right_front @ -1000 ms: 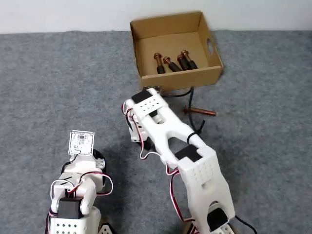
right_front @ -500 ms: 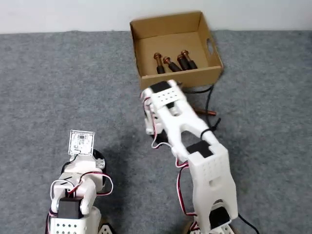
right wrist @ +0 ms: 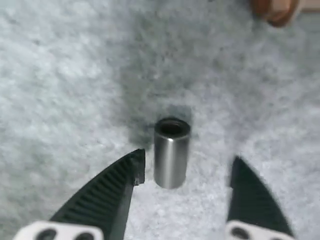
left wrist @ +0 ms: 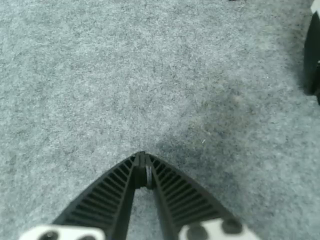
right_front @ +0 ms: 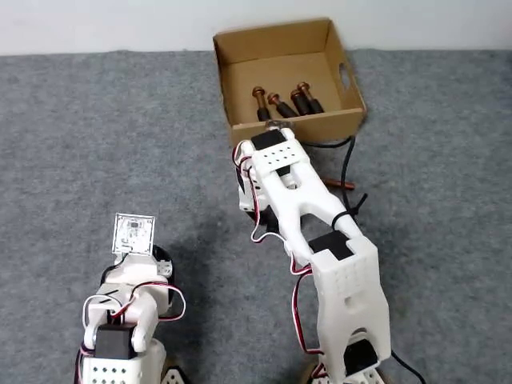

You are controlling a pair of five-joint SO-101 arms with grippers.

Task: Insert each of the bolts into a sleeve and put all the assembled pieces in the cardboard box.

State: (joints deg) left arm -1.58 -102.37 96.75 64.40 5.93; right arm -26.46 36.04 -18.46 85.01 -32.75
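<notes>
the right tool (right wrist: 188, 160) hangs low over the grey felt-covered counter (right_front: 80, 144) with its 2 black ribbed fingers (right wrist: 122, 182) spread wide. a metal sleeve (right wrist: 171, 150) sits in the gap between them, nearer to one finger than to the other and touching neither. the sleeve seems to stand on end, its open mouth facing up. beyond the tool's tips and off to one side, a blurred copper-brown piece (right wrist: 272, 10) sits at the edge of the wrist view; what it is cannot be told from there. from above, the right arm (right_front: 304, 208) stretches toward the front wall of the cardboard box (right_front: 240, 80), with its wrist just short of that wall. 1 loose copper bolt (right_front: 340, 184) lies flat on the counter just beside this arm, outside the box, near a black cable (right_front: 346, 164). inside the box, 4 assembled pieces (right_front: 284, 102) lie side by side on its floor. the left tool (left wrist: 145, 167) is closed, fingertips pressed together with nothing between them, over bare counter. the left arm (right_front: 132, 312) sits folded back, well apart from the box and the sleeve.
</notes>
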